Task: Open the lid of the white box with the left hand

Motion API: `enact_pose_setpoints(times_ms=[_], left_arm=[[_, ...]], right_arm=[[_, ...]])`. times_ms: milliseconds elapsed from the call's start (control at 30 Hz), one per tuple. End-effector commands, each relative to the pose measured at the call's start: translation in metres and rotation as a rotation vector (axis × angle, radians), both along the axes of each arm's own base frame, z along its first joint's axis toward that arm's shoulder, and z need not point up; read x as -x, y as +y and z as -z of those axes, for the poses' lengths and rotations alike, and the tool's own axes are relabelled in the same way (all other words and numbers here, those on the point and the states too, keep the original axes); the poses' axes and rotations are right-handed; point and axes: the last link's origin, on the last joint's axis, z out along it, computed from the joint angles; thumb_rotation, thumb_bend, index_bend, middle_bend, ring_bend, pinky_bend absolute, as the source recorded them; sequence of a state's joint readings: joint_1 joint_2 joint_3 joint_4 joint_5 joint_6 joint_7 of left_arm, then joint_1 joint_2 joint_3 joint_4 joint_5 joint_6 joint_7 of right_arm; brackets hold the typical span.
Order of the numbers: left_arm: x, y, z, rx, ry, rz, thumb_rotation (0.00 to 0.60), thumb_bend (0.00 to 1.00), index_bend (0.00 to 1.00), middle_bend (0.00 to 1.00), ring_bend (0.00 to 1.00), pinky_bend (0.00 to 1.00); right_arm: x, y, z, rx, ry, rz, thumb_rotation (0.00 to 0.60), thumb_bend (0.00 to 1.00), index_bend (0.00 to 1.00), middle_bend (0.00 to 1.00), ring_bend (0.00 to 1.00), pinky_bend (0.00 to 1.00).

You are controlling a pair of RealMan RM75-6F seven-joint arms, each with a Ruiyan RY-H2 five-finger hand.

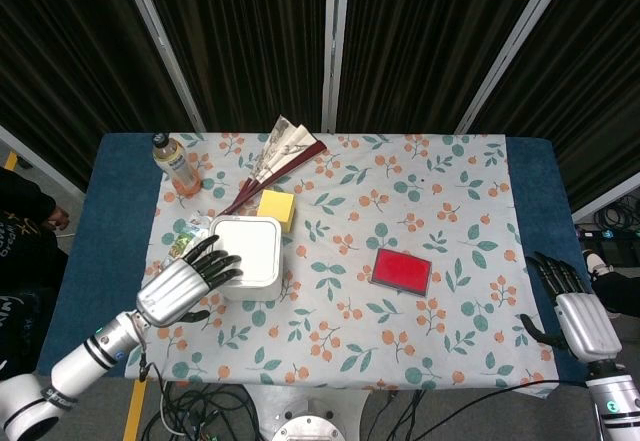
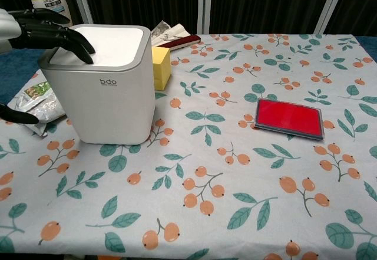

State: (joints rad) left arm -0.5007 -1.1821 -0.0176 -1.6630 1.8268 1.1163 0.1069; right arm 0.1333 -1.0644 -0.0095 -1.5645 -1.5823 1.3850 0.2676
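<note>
A table [image 1: 120,211] with a dark blue top stands before black curtains [image 1: 420,41], most of it covered by a white cloth [image 1: 420,201] printed with orange berries and green leaves. At the far left corner of the cloth a capped drink bottle [image 1: 176,164] with a pale label stands upright. A partly folded paper fan [image 1: 275,156] with a dark red handle lies near the far edge. A yellow block [image 1: 275,209] sits just in front of it. A crumpled green-and-silver snack packet [image 2: 36,102] lies at the left side. A flat red rectangular case [image 1: 401,271] with a dark rim lies well to the right. Cables [image 1: 200,411] trail on the floor below the near edge.
</note>
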Motion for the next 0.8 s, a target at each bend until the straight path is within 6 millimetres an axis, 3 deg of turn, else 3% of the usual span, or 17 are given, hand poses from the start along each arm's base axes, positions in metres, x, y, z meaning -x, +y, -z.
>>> enact_pose_setpoints(times_ms=[33,333,500,800], left_arm=[[-0.002,-0.005,-0.018,-0.08,-0.086,-0.014,0.6,0.03,0.25,0.23,0.2,0.02],[0.028,-0.029,-0.069,-0.296,-0.228,-0.115,0.6,0.03,0.2,0.21,0.2,0.02],[0.062,-0.042,-0.088,-0.413,-0.225,-0.263,0.6,0.03,0.2,0.2,0.2,0.02],[0.125,-0.084,-0.088,-0.51,-0.103,-0.586,0.6,0.03,0.19,0.19,0.2,0.02]], right_arm=[[0.0,0.001,-0.002,0.007,-0.002,-0.003,0.6,0.26,0.0,0.0,0.0,0.0],[-0.001,0.003,-0.005,0.028,-0.016,-0.022,0.6,0.26,0.0,0.0,0.0,0.0],[-0.001,0.003,-0.008,0.038,-0.013,-0.03,0.6,0.26,0.0,0.0,0.0,0.0],[-0.006,0.002,-0.014,0.057,-0.013,-0.057,0.6,0.26,0.0,0.0,0.0,0.0]])
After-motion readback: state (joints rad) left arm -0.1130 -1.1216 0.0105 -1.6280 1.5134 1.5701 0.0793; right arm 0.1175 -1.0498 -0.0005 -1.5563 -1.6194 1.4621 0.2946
